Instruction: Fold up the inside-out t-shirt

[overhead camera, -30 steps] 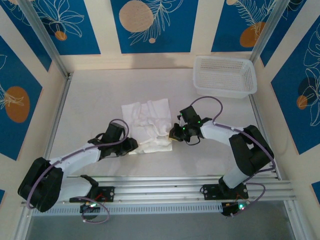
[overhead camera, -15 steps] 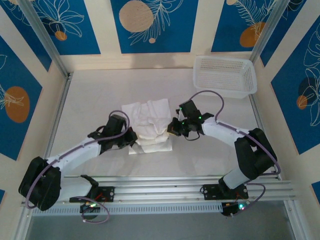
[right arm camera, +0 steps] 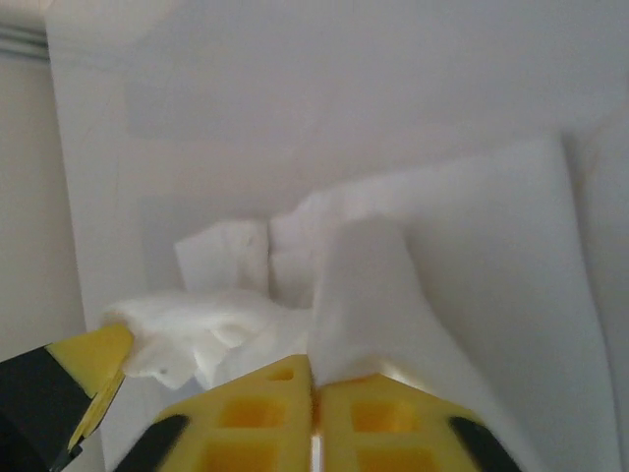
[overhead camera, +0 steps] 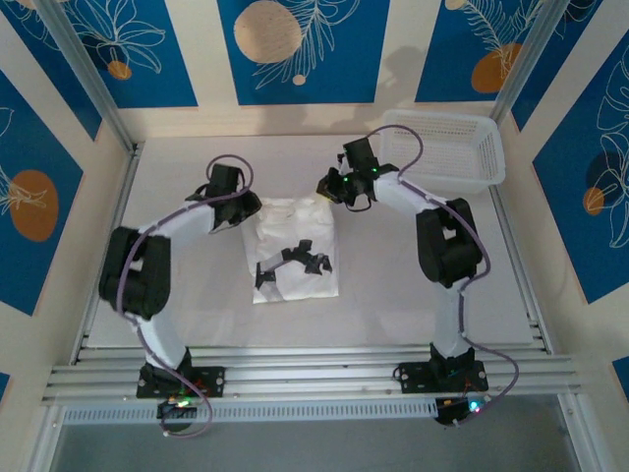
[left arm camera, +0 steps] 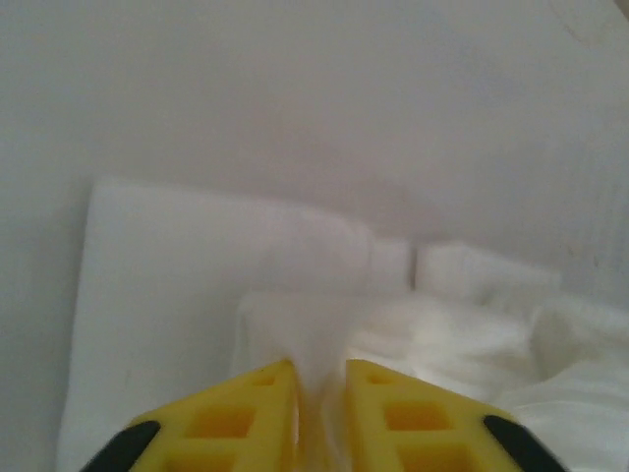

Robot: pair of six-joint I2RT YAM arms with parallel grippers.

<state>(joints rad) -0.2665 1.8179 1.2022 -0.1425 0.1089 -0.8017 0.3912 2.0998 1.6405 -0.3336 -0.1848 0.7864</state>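
1. Left fingers (left arm camera: 257,413): yellow, set narrow. A thin strip of white cloth runs up through the slit between them. The left gripper (left arm camera: 316,382) is closed on a pinch of the inside-out t-shirt (left arm camera: 462,324). Beyond the tips, the wrist view shows rumpled folds on the right and a flat, smooth layer on the left.

2. Right fingers (right arm camera: 251,413): yellow, pressed almost together. A ridge of cloth rises from between the tips and widens away from them. The right gripper (right arm camera: 314,379) is clamped on that ridge. Behind it lie small crumpled folds and a broad flat panel of the same garment.

3. From above, the left gripper (overhead camera: 246,208) sits at the far left corner of the shirt and the right gripper (overhead camera: 329,189) at its far right corner. They are near each other, with the width of the folded cloth between them.

4. The t-shirt (overhead camera: 295,221) lies in the middle of the table (overhead camera: 187,295) as a compact upright rectangle, far edge at the grippers, near edge well short of the arm bases. A dark print shows on its near half.

5. The left arm (overhead camera: 147,256) bends up from its base and reaches right. The right arm (overhead camera: 447,236) bends up and reaches left.

6. A white mesh basket (overhead camera: 462,147) stands in the far right corner of the table, apart from the shirt. The right arm crosses in front of its near left part.
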